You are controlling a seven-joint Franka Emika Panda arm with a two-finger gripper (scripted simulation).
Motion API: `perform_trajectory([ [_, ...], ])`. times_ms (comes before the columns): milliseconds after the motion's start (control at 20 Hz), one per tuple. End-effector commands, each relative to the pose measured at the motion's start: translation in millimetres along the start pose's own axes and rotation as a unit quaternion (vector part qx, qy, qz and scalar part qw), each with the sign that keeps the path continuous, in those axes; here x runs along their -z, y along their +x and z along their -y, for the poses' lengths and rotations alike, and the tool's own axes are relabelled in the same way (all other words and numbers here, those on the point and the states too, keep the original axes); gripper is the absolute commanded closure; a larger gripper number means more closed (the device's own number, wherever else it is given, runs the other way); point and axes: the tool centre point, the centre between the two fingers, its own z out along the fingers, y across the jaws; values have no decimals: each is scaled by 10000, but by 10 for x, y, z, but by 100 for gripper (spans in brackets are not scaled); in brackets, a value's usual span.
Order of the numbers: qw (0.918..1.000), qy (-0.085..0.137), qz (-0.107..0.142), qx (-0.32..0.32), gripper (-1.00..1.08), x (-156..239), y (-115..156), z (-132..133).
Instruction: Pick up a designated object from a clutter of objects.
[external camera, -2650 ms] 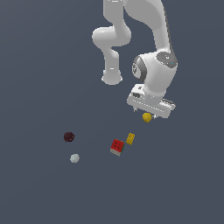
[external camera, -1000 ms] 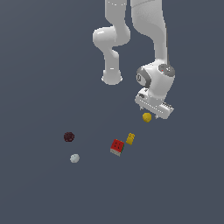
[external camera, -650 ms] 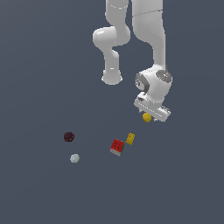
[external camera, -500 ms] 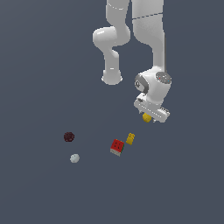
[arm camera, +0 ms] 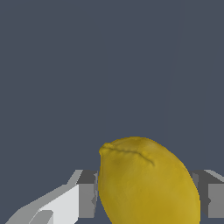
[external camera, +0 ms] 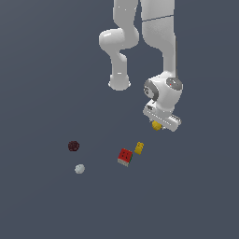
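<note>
In the exterior view, the white jointed robot arm (external camera: 158, 51) reaches down from the top of the picture, and its pincer (external camera: 159, 124) sits low over the dark grey-blue tabletop (external camera: 42, 70). The small rounded yellow lemon-like object with smooth skin (external camera: 157, 125) shows just beneath the white hand, right at the pincer. Whether the lemon is touching the tabletop cannot be told from here. Toward the exterior view's left and lower in the picture lie the other things. The blocky yellow-orange brick-like piece (external camera: 139, 148) sits just beside the red block (external camera: 124, 157), near the lemon but apart from it. The dark maroon ball (external camera: 73, 145) and the pale grey ball (external camera: 80, 169) lie well apart from those, near each other.

In the wrist view, the lemon (arm camera: 146, 181) fills the lower middle of the picture, its skin smooth with a faint crease near one end. A grey-and-white finger (arm camera: 70, 203) stands against one side of it, and another finger shows at the opposite side, so the pincer (arm camera: 146, 202) is clenched around the lemon. Behind it is only plain tabletop (arm camera: 109, 65).
</note>
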Motion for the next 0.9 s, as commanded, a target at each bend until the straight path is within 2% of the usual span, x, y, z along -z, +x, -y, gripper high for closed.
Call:
perform_trajectory([
  [0, 10000, -10, 4, -4, 108, -10, 1, -9],
  [450, 10000, -1, -1, -2, 108, 101, 46, 45],
  [850, 10000, 0, 8, 2, 108, 468, 201, 214],
])
